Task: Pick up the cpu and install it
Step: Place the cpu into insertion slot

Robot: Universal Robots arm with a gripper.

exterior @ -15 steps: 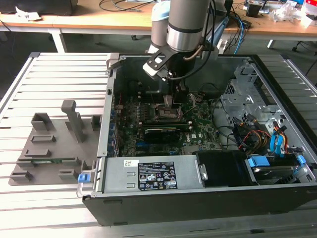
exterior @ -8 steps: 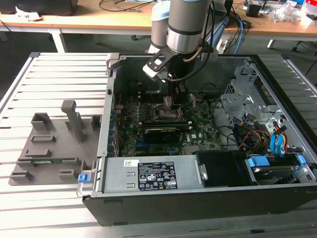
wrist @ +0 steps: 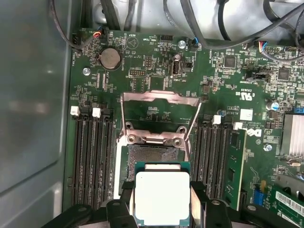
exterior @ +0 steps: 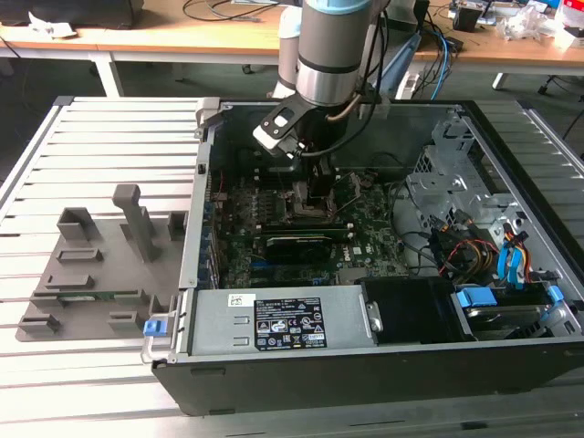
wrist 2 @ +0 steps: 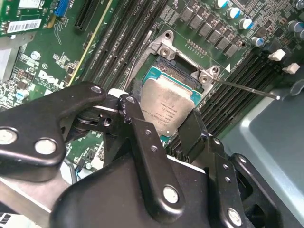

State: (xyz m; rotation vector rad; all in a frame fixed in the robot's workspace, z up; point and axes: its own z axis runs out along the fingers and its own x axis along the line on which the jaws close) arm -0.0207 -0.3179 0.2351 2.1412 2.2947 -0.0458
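The cpu, a small square chip with a pale metal top on a green edge, hangs between my gripper's two black fingers, which press on its opposite sides. It hovers partly over the open black socket, whose metal load plate is swung up. In the second wrist view the cpu sits tilted over the socket with the gripper shut on it. In the exterior view the gripper reaches down into the computer case over the motherboard.
Memory slots flank the socket, and a green memory stick stands in one. A black expansion card, the power supply, cables and the drive cage crowd the case. A grey fixture tray lies at the exterior view's left.
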